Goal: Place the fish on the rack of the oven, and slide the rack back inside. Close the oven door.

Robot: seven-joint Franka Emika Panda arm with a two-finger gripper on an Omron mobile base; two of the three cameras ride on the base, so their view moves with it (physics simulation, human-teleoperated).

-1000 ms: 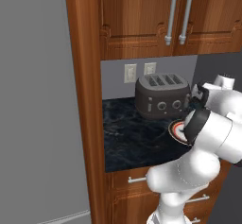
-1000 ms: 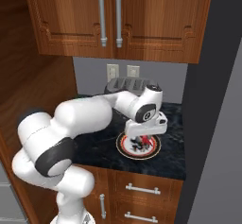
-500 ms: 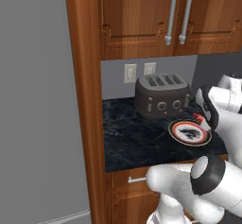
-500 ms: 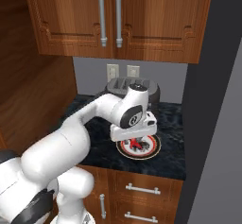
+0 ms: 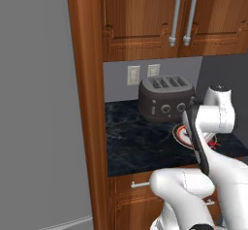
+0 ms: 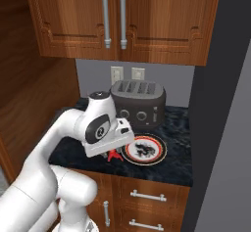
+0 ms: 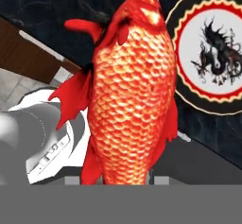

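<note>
Glossy, scaly red fish [image 7: 130, 95]. Beside the matt dark grey toaster [image 6: 138, 104] lies a smooth round red-rimmed white plate [image 6: 158, 153] on polished black marbled stone counter [image 5: 140, 146]; varnished wooden cabinets [image 6: 162, 20] above, brushed-metal handles [image 6: 113, 18].

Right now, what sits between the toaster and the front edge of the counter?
In the right base view, the round plate lies on the dark counter just in front of the toaster. Beside it, the pincer holds the red fish above the counter.
</note>
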